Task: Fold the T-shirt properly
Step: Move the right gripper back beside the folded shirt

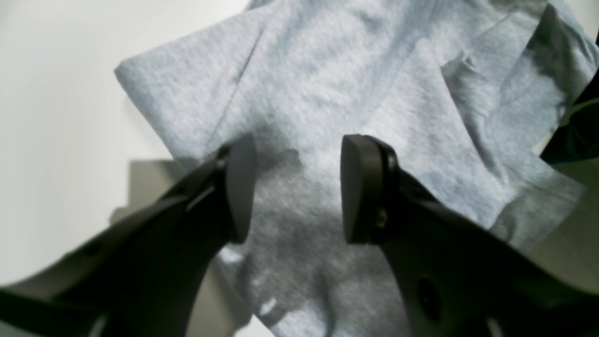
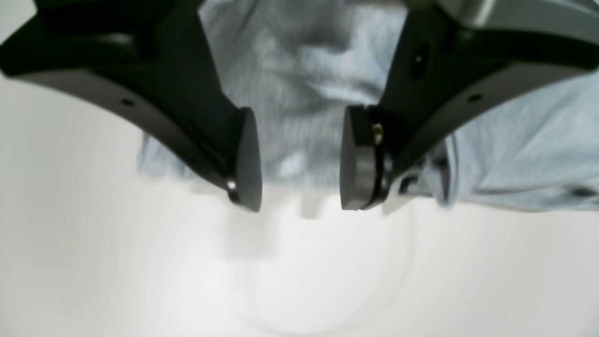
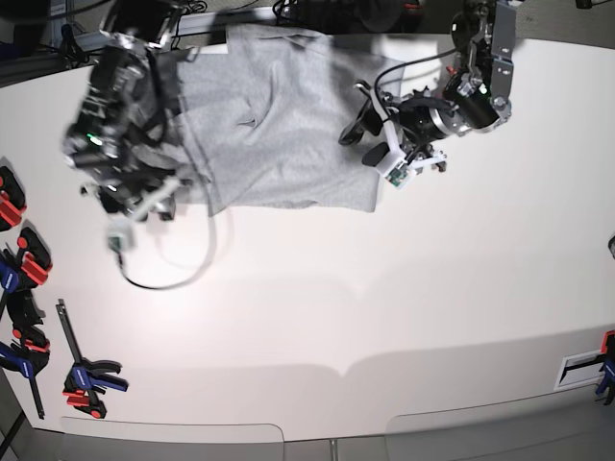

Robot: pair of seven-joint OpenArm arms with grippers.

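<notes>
The light grey T-shirt (image 3: pixel 279 125) lies partly folded at the far middle of the white table (image 3: pixel 384 307); no lettering shows. My left gripper (image 3: pixel 363 139) is open at the shirt's right edge. In the left wrist view it (image 1: pixel 297 192) hovers well above the creased cloth (image 1: pixel 327 84), with nothing between the jaws. My right gripper (image 3: pixel 144 206) is open at the shirt's front left corner. In the right wrist view it (image 2: pixel 299 164) hovers well above the shirt's hem (image 2: pixel 299 70).
Several red, blue and black clamps (image 3: pixel 19 279) lie along the table's left edge, with one more (image 3: pixel 86 375) nearer the front. A black cable (image 3: pixel 183 279) loops in the air below the right arm. A clamp (image 3: pixel 605 365) sits at the right edge.
</notes>
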